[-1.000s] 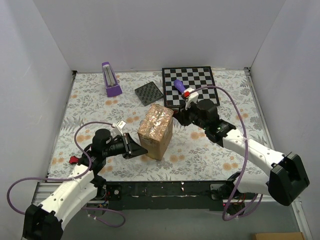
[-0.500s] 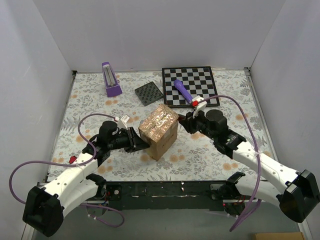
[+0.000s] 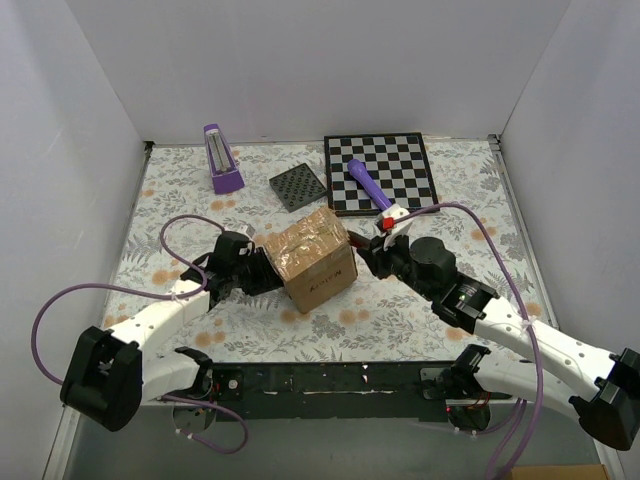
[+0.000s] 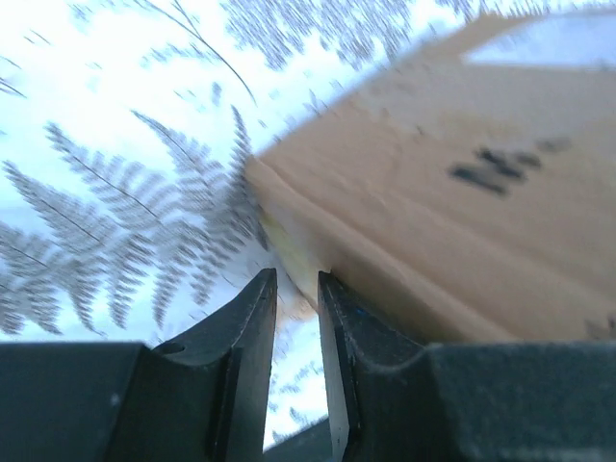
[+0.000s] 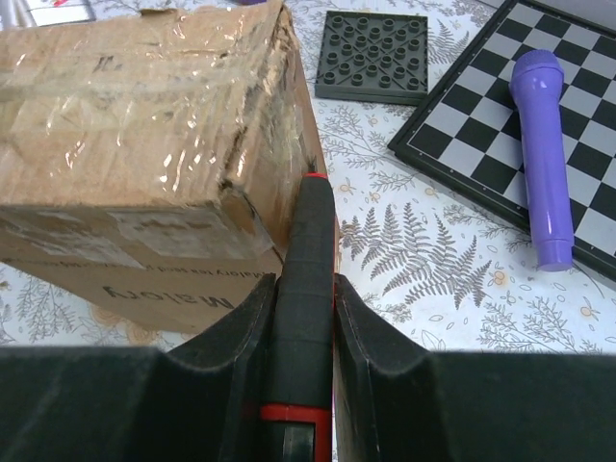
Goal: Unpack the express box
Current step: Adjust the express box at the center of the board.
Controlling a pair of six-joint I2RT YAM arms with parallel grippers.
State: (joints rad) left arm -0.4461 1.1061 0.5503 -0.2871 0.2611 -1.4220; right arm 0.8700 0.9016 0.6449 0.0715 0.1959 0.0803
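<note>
The express box (image 3: 315,262), a brown carton with crinkled clear tape on top, stands mid-table, turned at an angle. My left gripper (image 3: 266,274) is low at its left bottom corner. In the left wrist view its jaws (image 4: 296,281) stand a narrow gap apart with only tablecloth between them, and the box's (image 4: 452,212) corner is just past the tips. My right gripper (image 3: 368,252) is at the box's right side, shut on a black tool with a red band (image 5: 308,250). The tool's tip touches the box's (image 5: 144,144) right top edge.
Behind the box lie a chessboard (image 3: 395,160) with a purple cylinder (image 3: 368,183) on it, a dark grey studded plate (image 3: 298,187) and a purple stand (image 3: 221,160). White walls close in the left, right and far sides.
The box has turned and shifted slightly. My left gripper has moved in against its lower left corner and opened a little. My right arm has swung nearer, keeping the tool at the box.
</note>
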